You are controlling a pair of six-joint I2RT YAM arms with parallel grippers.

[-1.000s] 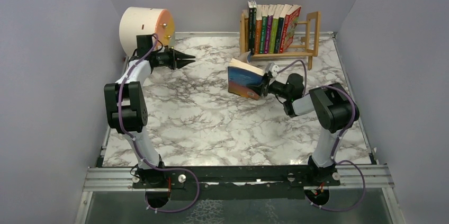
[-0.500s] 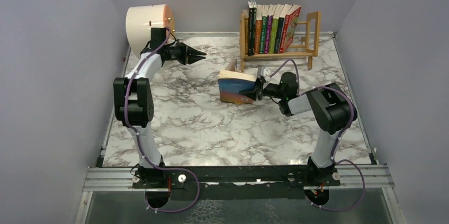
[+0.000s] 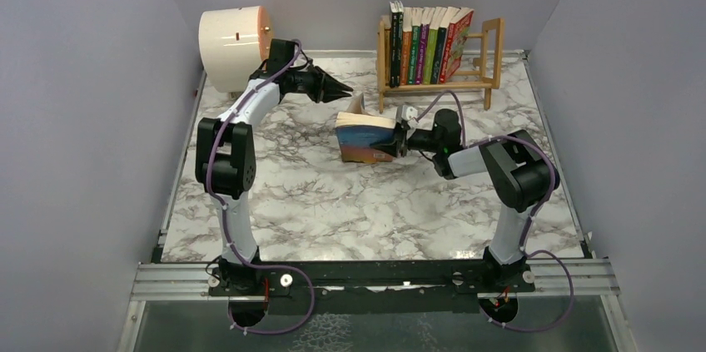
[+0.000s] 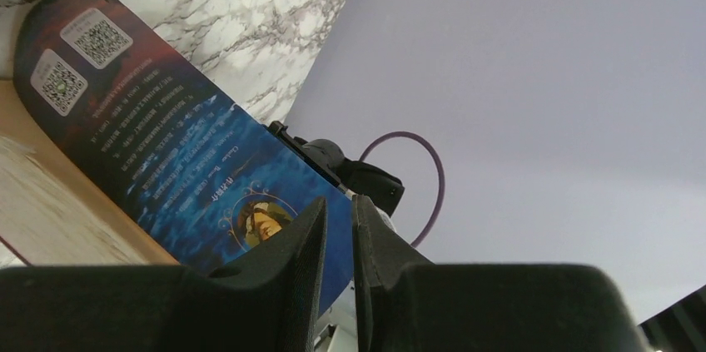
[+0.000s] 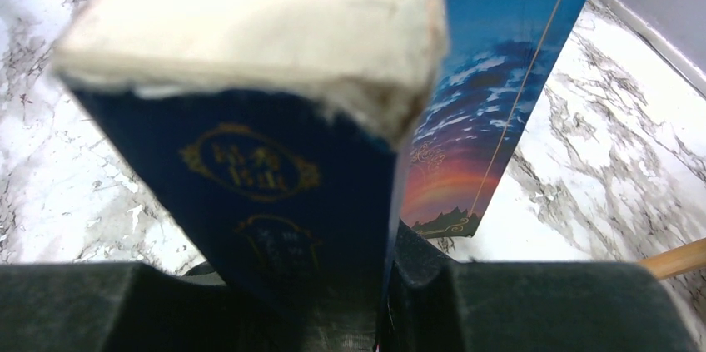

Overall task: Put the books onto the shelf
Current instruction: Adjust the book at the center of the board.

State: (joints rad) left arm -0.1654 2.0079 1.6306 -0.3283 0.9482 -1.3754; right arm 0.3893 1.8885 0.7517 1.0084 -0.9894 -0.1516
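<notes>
Your right gripper (image 3: 393, 141), jaws grasping the blue book (image 3: 363, 137), has drawn it left to the middle of the counter (image 3: 316, 194) before the shelf (image 3: 493, 52), while your left gripper (image 3: 343, 91), jaws clenched empty, swings in to help.

A cream cylinder with an orange end face (image 3: 231, 48) lies on its side at the far left corner of the white tabletop with grey marble veining (image 3: 333, 194). A small dark mark on its curved side may be a slot. Plain pale lilac walls (image 3: 83, 119) enclose the table. A silver metal rail (image 3: 375, 279) runs along the near edge.
</notes>
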